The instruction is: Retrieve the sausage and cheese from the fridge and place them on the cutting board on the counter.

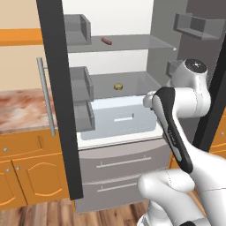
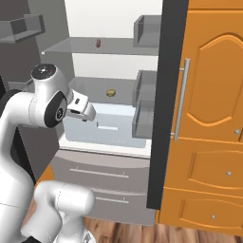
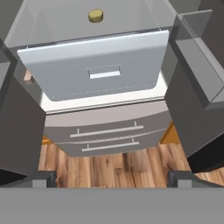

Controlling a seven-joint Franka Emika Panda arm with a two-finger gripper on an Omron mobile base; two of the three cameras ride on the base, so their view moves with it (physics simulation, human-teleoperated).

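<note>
- Reddish-brown sausage [image 1: 106, 41]: lies on its side on the upper glass shelf [image 1: 132, 43] of the fridge [image 1: 115, 115], near the shelf's back. Judged light and slightly yielding, with a smooth skin that may roll. Take hold across its short width at mid-length, one finger on each long side.
- Pale-yellow cheese [image 3: 96, 15]: sits alone on the fridge's middle shelf, one level below the sausage and just above the white crisper drawer [image 3: 98, 70]. Judged light and firm, soft enough to dent under a hard squeeze. Grip across its round sides, low on the chunk.
- Gripper [image 2: 84, 111]: in front of the fridge higher than the crisper drawer, above the cheese's level, with nothing between its fingers. Its fingertips [image 3: 43, 178] stand at the far corners of the hand view, so the claw is spread fully wide.
- Containers in the fridge: the door bins [image 1: 82, 84] on the left door show no contents. The crisper drawer is closed; its contents cannot be seen. Two steel drawers [image 1: 124, 162] below it are shut.
- Counter [image 1: 21, 108]: marbled worktop just left of the fridge's left door. The part in view carries no board.
</note>
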